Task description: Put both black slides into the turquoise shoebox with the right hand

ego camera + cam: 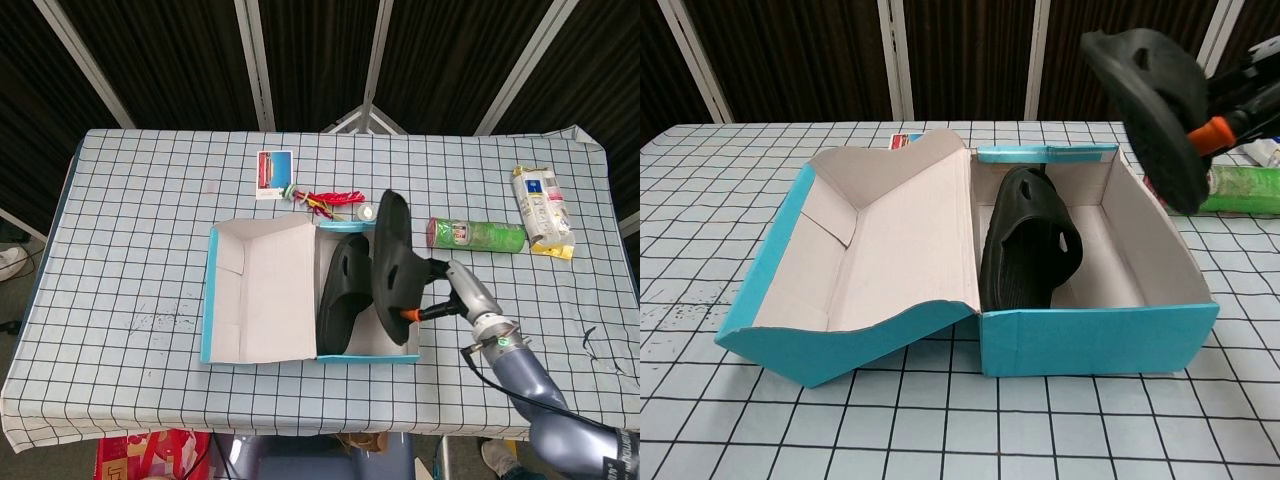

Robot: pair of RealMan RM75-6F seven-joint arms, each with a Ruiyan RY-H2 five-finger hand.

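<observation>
I see the table (140,220) under a checked cloth, dark slatted panels behind it. The turquoise shoebox (264,356) lies open, one black slide (343,290) inside against its left wall. My right hand (455,290) has its fingers (1252,93) pinching the second slide (392,268), held tilted above the box's right side.

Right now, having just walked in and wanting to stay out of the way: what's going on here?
The right hand holds a black slide in the air above the right side of the open turquoise shoebox. The other slide already lies inside it. The left hand isn't visible.
</observation>
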